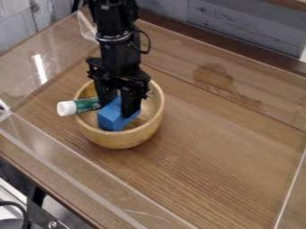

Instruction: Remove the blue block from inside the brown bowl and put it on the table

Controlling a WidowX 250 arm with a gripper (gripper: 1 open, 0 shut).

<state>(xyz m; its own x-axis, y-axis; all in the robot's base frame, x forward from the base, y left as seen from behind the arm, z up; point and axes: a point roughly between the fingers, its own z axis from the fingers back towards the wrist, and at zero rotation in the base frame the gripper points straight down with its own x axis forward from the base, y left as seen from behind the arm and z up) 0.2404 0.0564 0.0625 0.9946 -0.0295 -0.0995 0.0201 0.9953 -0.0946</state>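
The blue block (113, 117) stands inside the brown bowl (122, 136) at the left middle of the table (216, 152). My black gripper (120, 106) reaches straight down into the bowl and is shut on the blue block's top. The block's lower part shows below the fingers, low in the bowl. A green-and-white tube (79, 106) leans over the bowl's left rim, close beside the gripper.
Clear acrylic walls (72, 192) run along the table's edges. A faint wet-looking stain (216, 76) marks the wood to the right of the bowl. Open tabletop lies to the right and in front of the bowl.
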